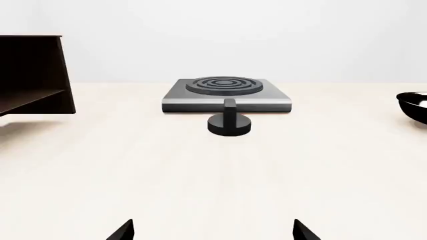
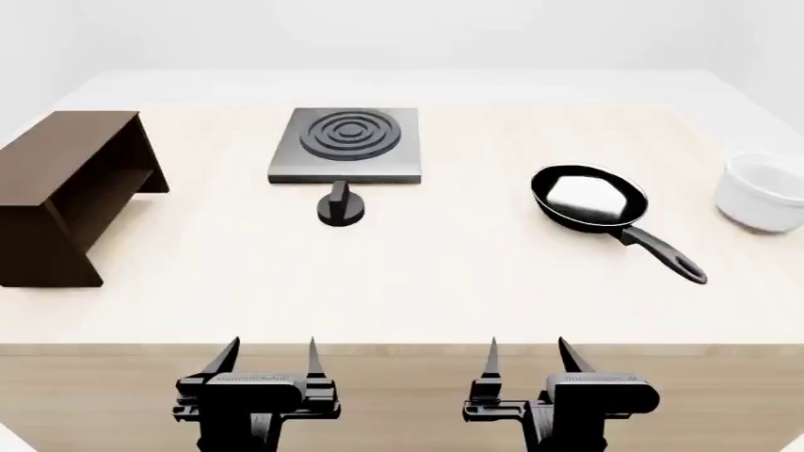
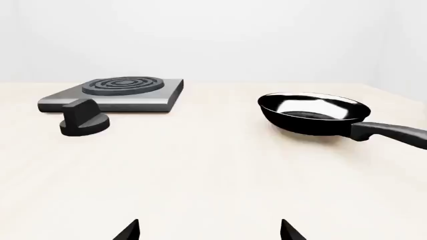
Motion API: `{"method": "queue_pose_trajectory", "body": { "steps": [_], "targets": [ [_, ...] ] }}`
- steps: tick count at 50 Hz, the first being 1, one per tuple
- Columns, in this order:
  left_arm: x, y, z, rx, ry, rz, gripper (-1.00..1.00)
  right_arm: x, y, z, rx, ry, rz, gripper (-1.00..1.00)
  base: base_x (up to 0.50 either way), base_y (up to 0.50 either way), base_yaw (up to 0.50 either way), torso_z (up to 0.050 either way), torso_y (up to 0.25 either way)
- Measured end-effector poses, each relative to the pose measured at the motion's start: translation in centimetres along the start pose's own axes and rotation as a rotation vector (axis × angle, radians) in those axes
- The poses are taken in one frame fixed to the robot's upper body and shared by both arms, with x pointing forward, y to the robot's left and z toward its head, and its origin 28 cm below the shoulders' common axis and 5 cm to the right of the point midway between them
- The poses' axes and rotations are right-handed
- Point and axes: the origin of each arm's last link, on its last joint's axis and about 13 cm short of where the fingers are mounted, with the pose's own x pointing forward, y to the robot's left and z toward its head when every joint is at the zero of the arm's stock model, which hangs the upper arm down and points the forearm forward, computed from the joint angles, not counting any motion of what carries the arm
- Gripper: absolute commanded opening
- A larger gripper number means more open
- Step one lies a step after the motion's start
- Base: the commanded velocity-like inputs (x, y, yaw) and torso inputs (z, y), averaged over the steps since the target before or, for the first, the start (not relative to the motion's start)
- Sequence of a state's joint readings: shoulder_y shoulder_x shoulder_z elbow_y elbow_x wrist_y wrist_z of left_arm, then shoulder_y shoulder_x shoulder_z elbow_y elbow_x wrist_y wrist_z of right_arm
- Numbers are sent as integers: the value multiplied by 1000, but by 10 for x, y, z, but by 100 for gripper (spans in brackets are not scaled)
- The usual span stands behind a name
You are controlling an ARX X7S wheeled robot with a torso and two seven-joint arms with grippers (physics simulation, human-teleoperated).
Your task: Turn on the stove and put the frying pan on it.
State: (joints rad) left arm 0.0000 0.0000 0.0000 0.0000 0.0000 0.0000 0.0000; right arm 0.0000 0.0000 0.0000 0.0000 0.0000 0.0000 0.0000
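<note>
The stove (image 2: 345,143) is a flat grey square plate with a ringed burner at the table's back middle; its black round knob (image 2: 339,206) stands just in front of it. Both show in the left wrist view, stove (image 1: 227,94) and knob (image 1: 229,121), and in the right wrist view, stove (image 3: 113,95) and knob (image 3: 84,120). The black frying pan (image 2: 588,199) lies right of the stove, handle pointing to the front right; it also shows in the right wrist view (image 3: 313,114). My left gripper (image 2: 269,351) and right gripper (image 2: 526,349) are open and empty at the table's front edge, far from everything.
A dark brown wooden shelf (image 2: 70,193) stands at the left of the table and shows in the left wrist view (image 1: 33,75). A white round bowl (image 2: 763,192) sits at the far right edge. Light wooden table (image 2: 415,292) between the grippers and the objects.
</note>
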Motion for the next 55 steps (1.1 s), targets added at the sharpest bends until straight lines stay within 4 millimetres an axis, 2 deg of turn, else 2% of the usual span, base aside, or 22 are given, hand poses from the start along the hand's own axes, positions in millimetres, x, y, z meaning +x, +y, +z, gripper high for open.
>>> {"method": "queue_pose_trajectory", "body": {
  "steps": [16,18,25,39,55],
  "targets": [
    [0,2,4,-26,-19,11,100,0,0,1,2,1,0,100,0,0,0,0,0],
    [0,1,3,-18,-14,8,100,-6,-3,-8,49,13,-26,100,0,0,0,0,0],
    [-1,1,4,1,-26,26,100,-3,-2,-3,42,22,-31,100,0,0,0,0,0],
    [-1,3,11,24,-48,68,100,-1,-2,13,34,-5,-30,100,31,0,0,0,0],
    [4,5,35,65,-103,95,100,5,-2,47,47,-101,-33,100,486,0,0,0,0]
  ]
}}
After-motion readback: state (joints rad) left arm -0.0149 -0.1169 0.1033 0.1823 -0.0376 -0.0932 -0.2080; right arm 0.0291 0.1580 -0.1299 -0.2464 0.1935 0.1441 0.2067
